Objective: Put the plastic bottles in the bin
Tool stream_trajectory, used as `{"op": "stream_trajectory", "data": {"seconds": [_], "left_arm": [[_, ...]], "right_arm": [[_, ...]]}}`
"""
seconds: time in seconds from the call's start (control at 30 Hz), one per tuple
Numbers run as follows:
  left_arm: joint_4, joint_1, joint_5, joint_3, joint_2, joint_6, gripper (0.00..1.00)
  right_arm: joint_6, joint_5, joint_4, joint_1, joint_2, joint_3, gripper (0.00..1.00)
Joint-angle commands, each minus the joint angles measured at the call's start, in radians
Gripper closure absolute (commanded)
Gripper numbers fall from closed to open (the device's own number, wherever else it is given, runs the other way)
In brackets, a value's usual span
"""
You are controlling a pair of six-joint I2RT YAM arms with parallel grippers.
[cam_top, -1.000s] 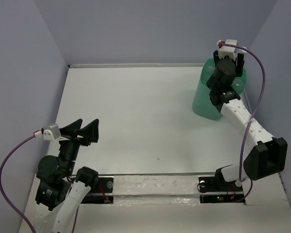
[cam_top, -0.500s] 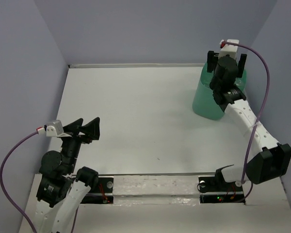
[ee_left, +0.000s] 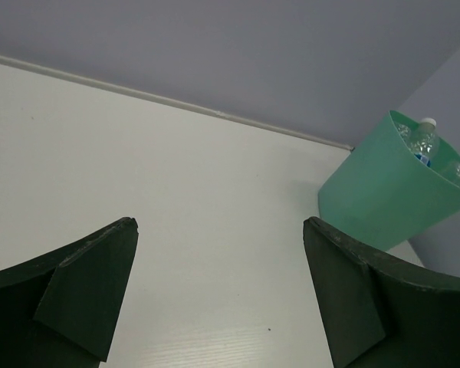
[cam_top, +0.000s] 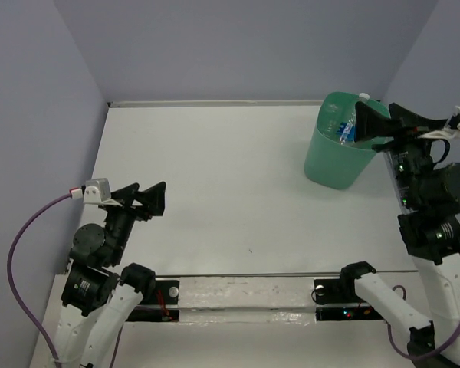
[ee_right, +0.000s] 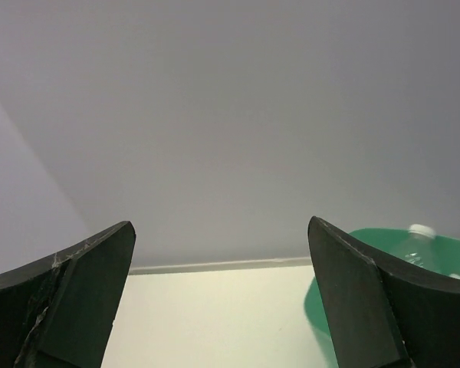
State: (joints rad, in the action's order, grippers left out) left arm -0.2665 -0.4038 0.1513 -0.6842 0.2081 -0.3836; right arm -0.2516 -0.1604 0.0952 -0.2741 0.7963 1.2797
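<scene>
The mint-green bin (cam_top: 330, 157) stands at the table's far right. Inside it lie clear plastic bottles (cam_top: 343, 127), one with a blue label. A white-capped bottle (ee_left: 423, 141) pokes above the rim in the left wrist view, where the bin (ee_left: 383, 195) is at the right. My right gripper (cam_top: 389, 123) hangs open and empty, raised beside the bin's right rim. In its own view the right gripper (ee_right: 221, 224) faces the back wall, with the bin (ee_right: 448, 251) and a bottle (ee_right: 418, 244) at lower right. My left gripper (cam_top: 140, 199) is open and empty at the near left.
Lilac walls close the table on the left, back and right. A purple cable loops from each wrist. The arm bases and a mounting rail (cam_top: 245, 295) run along the near edge.
The right gripper stood over the bin, opened wide, then swung back to the right of the bin. The left arm shifted a little toward the far side.
</scene>
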Motion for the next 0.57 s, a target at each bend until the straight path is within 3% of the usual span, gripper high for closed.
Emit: {"op": "stream_trajectory", "data": {"seconds": [0.0,0.17,0.37,0.53], "left_arm": [[0.087,0.003,-0.094,-0.106,0.082,-0.011,0.01],[0.133,0.003,-0.182,-0.268,0.172,-0.041,0.01],[0.214,0.003,-0.234,-0.338,0.200,-0.089,0.01],[0.224,0.003,-0.236,-0.334,0.231,-0.113,0.01]], "right_arm": [[-0.133,0.252,0.015,0.006,-0.141,-0.069,0.00],[-0.146,0.331,0.040,0.006,-0.365,-0.062,0.00],[-0.086,0.190,0.087,0.006,-0.543,-0.126,0.00],[-0.063,0.191,0.118,0.006,-0.526,-0.146,0.00]]}}
